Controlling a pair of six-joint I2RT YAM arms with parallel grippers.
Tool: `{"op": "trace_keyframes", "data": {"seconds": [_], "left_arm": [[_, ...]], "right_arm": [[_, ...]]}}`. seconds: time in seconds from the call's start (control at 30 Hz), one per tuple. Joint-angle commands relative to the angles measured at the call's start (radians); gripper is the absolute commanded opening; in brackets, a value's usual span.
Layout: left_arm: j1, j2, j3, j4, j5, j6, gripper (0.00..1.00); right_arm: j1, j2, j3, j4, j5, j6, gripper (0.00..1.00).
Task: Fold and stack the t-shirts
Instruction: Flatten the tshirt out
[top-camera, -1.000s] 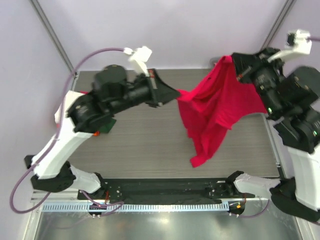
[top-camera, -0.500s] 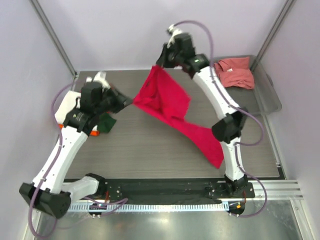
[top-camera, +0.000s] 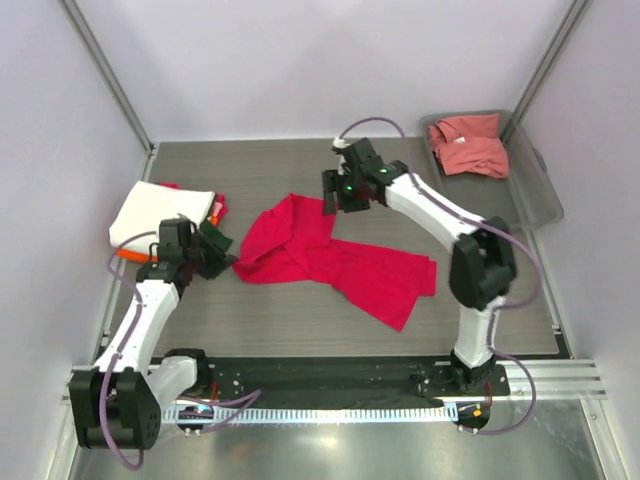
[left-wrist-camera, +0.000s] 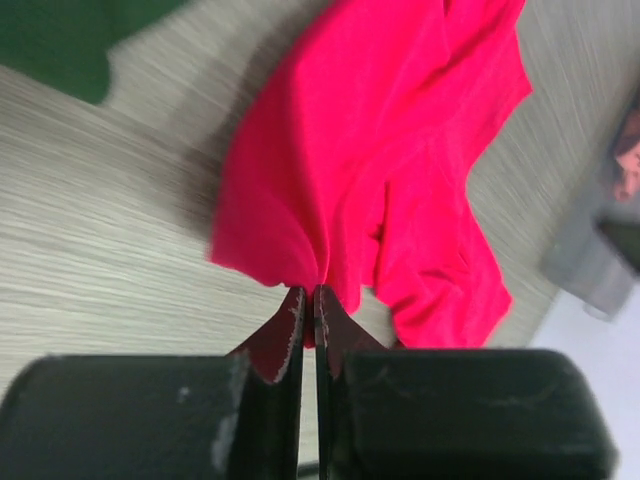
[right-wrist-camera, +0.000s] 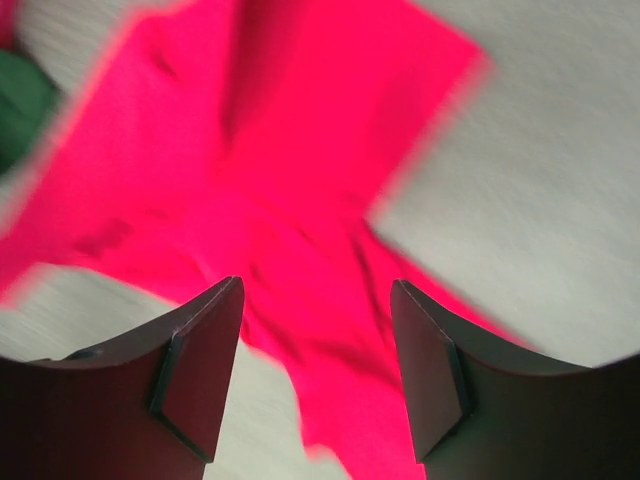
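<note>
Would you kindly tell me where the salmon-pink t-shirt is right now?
In the top view the salmon-pink t-shirt lies crumpled in the grey tray at the far right corner of the table, apart from the crimson t-shirt spread mid-table.

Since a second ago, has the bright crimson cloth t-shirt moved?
Yes. The bright crimson cloth t-shirt dropped from mid-air onto the grey wood-grain table, leftward toward its middle.

I see a grey wood-grain table. Crimson t-shirt lies crumpled mid-table. Cream-white shirt sits at the left edge, orange shirt peeking from under it, dark green shirt just beside. Grey tray sits far right.
</note>
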Motion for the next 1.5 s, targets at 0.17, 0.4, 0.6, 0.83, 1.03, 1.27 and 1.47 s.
{"op": "trace_keyframes", "data": {"seconds": [0.17,0.4,0.6,0.83,1.03,1.27,1.47], "left_arm": [[0.001,-0.167,0.099,-0.116,-0.314,0.124,0.52],[-0.142,-0.08,0.18,-0.071,-0.343,0.151,0.86],[-0.139,0.026,0.166,0.079,-0.261,0.01,1.0],[-0.223,0.21,0.241,0.208,-0.193,0.007,1.0],[-0.318,0.317,0.367,0.176,-0.309,0.038,1.0],[-0.352,0.443,0.477,0.179,-0.316,0.032,1.0],[-0.409,0.598,0.619,0.128,-0.297,0.081,0.97]], "right_arm": [[-0.024,-0.524,-0.586,0.075,0.445,0.116,0.58],[-0.025,-0.826,-0.938,0.066,0.473,0.354,0.56],[-0.021,-1.03,-1.133,-0.01,0.422,0.544,0.5],[0.039,-1.026,-1.196,-0.086,0.342,0.589,0.51],[0.149,-0.963,-1.206,-0.126,0.295,0.629,0.5],[0.209,-0.906,-1.194,-0.106,0.328,0.672,0.41],[0.211,-0.816,-1.208,-0.025,0.306,0.666,0.28]]}}
